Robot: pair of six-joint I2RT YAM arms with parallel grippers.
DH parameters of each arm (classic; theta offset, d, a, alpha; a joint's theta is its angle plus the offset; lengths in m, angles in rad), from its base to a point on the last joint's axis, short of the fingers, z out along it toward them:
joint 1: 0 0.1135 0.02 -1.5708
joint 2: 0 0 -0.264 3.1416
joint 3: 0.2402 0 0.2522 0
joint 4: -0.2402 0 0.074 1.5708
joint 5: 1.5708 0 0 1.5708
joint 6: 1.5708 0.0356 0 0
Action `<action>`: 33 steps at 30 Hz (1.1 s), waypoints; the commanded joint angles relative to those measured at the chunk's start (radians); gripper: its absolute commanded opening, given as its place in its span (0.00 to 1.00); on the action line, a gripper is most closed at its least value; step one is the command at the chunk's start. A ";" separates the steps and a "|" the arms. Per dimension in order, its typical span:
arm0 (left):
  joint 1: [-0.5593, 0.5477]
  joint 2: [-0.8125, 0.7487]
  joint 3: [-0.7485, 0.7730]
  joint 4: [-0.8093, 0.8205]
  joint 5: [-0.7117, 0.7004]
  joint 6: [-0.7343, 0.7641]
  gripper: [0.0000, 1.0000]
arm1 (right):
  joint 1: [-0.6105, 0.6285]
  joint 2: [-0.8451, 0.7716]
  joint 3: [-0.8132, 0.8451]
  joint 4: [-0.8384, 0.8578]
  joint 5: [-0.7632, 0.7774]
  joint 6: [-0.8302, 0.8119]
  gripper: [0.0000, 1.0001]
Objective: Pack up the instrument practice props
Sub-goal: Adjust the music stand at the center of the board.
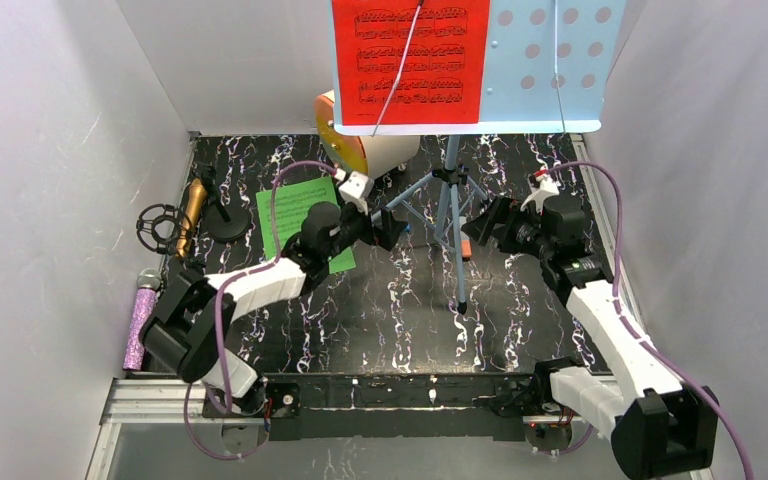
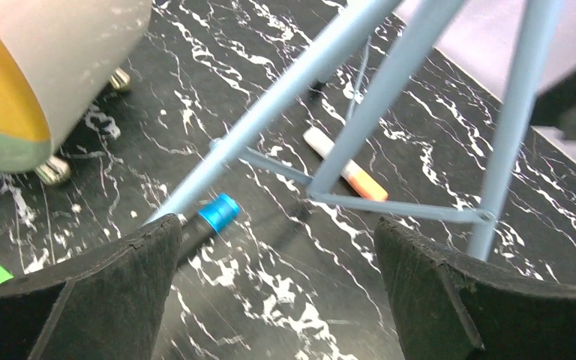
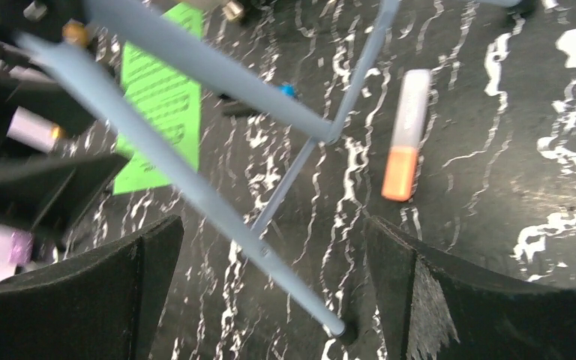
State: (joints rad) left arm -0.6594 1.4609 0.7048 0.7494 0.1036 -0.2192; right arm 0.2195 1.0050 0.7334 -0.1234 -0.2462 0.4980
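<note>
Before me the pale-blue perforated music stand (image 1: 449,195) stands upright on splayed legs, carrying the red sheet (image 1: 410,55). On my left lie the green sheet (image 1: 288,212) flat, the gold microphone (image 1: 192,215), the black mic stand (image 1: 224,226) and the purple microphone (image 1: 141,325).

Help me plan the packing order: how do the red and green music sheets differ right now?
The red sheet stands upright on the pale-blue stand's desk; the green sheet lies flat on the table. The red sheet is crossed only by a thin wire; the green sheet is partly hidden by the left arm. Both are coloured paper with dark print.
</note>
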 commanded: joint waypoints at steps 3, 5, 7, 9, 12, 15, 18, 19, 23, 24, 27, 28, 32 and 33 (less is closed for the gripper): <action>0.068 0.116 0.170 -0.021 0.185 0.067 0.96 | 0.034 -0.105 -0.050 -0.016 -0.148 -0.040 0.99; 0.074 0.150 0.204 -0.021 0.213 0.087 0.96 | 0.046 -0.090 -0.049 -0.016 -0.141 -0.053 0.99; 0.075 0.186 0.239 -0.022 0.261 0.107 0.96 | 0.068 -0.055 -0.051 -0.004 -0.121 -0.057 0.99; 0.075 0.225 0.273 -0.022 0.304 0.121 0.96 | 0.113 -0.014 -0.051 0.019 -0.096 -0.054 0.99; 0.076 0.288 0.323 -0.026 0.372 0.138 0.95 | 0.155 0.056 -0.043 0.042 -0.029 -0.047 0.99; 0.076 0.344 0.377 -0.048 0.441 0.148 0.93 | 0.157 0.108 -0.026 0.037 0.020 -0.057 0.99; 0.076 0.359 0.381 -0.051 0.483 0.147 0.91 | 0.153 0.133 -0.023 0.036 0.103 -0.070 0.99; 0.076 0.360 0.379 -0.051 0.489 0.147 0.91 | 0.147 0.138 -0.025 0.038 0.118 -0.068 0.99; 0.074 0.358 0.359 -0.049 0.526 0.124 0.87 | 0.113 0.162 -0.037 0.054 0.160 -0.046 0.99; 0.071 0.355 0.349 -0.049 0.536 0.119 0.86 | 0.108 0.169 -0.036 0.057 0.168 -0.043 0.99; 0.053 0.340 0.315 -0.037 0.549 0.119 0.85 | 0.090 0.189 -0.031 0.060 0.188 -0.035 0.99; 0.046 0.335 0.305 -0.034 0.544 0.122 0.85 | 0.086 0.194 -0.028 0.062 0.188 -0.034 0.99; 0.023 0.320 0.265 -0.009 0.535 0.109 0.83 | 0.078 0.213 -0.009 0.070 0.208 -0.037 0.99; 0.016 0.313 0.252 -0.003 0.529 0.105 0.82 | 0.078 0.218 0.000 0.070 0.215 -0.040 0.99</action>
State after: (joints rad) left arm -0.6018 1.8164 1.0195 0.7868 0.5770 -0.0845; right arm 0.3233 1.1984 0.6899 -0.1020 -0.1322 0.4534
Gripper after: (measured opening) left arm 0.835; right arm 0.985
